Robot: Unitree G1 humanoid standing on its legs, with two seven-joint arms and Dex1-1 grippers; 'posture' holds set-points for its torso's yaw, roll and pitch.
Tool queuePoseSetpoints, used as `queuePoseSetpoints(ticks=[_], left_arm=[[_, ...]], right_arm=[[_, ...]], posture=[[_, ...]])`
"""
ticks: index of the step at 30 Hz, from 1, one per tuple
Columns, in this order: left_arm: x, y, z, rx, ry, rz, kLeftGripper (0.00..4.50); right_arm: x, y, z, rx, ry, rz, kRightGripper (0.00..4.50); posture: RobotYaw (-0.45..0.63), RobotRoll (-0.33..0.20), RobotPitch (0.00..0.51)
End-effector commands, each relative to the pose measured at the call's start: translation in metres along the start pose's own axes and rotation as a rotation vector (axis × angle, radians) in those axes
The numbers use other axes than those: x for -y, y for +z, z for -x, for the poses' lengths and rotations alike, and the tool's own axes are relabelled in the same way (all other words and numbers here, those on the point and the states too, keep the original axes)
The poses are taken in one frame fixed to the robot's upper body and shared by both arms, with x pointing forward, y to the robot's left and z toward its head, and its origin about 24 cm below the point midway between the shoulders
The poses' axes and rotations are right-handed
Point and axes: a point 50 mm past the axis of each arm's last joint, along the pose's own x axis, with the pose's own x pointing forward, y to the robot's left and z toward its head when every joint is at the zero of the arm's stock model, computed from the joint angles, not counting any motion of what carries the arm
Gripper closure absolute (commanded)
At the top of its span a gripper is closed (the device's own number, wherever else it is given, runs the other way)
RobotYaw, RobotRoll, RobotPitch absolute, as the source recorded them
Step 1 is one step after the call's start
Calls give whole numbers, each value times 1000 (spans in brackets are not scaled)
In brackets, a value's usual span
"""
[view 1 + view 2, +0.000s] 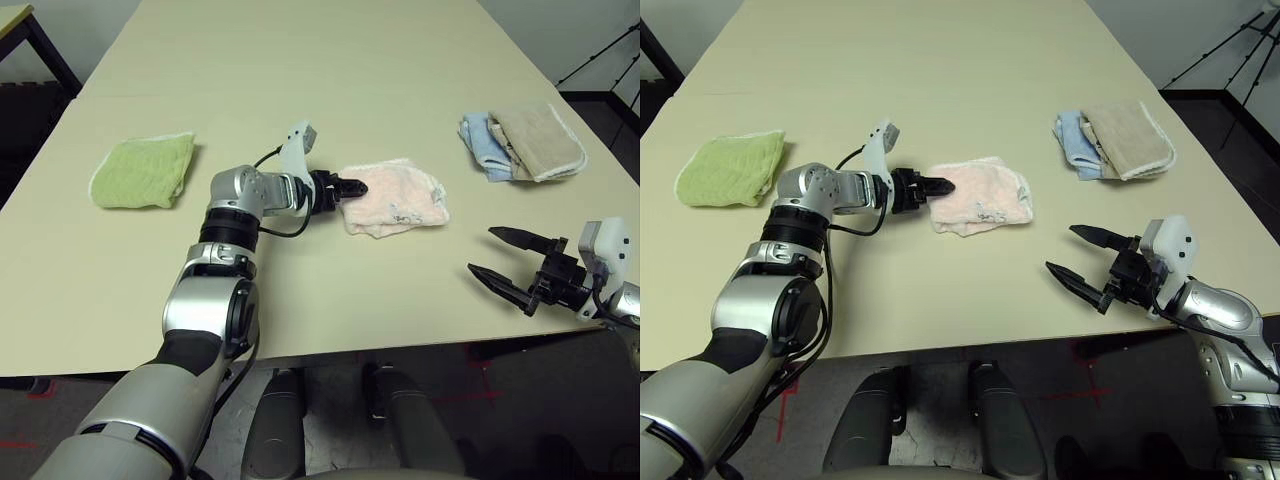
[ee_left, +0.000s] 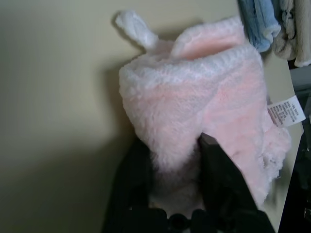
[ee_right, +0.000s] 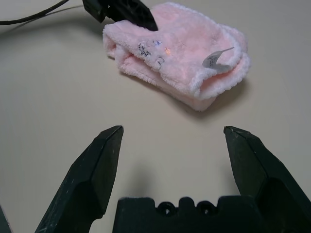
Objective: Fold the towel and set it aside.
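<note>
- On the middle of the table [image 1: 300,90], the pink towel [image 1: 385,200] lies with the left gripper [image 1: 355,187] at its left side, the left arm [image 1: 205,290] reaching forward and its wrist turned inward.
- Between the left gripper's two fingers, a bunched fold of the towel is held.
- Folded into a compact, uneven bundle, the towel has fluffy white edging and layers that do not line up.
- Near the table's front right, the right gripper [image 1: 480,250] points inward, apart from the towel, its fingers spread wide with nothing between them.
- The right wrist view gives the small dark logo [image 3: 148,51] on the towel; the left wrist view gives its printed white label [image 2: 286,111] and a narrow white tip [image 2: 136,29] poking out.
- Farther out lie a green cloth [image 1: 145,172] to the left, and a blue cloth [image 1: 483,145] and beige cloth [image 1: 540,140] to the right.
</note>
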Motion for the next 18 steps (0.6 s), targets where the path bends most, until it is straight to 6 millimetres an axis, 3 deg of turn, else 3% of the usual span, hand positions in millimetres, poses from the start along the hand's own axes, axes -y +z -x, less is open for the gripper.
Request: queuePoseSetpoints(ticks=[1,2,12,18], left_arm=[[-1,-20,-9,-85,-8,15,4074],[-1,-20,-9,-85,-10,14,4461],[2,-7,4,-28,-39,23,4461],[7,8,26,52,-82,40,4461]], right_arm=[[3,3,4,-7,-16,15,0],[3,3,4,-6,-16,15,0],[3,1,3,-5,-13,13,0],[4,1,1,-5,-9,13,0]], posture=[[0,0,193],[0,0,193],[12,0,193],[37,0,192]])
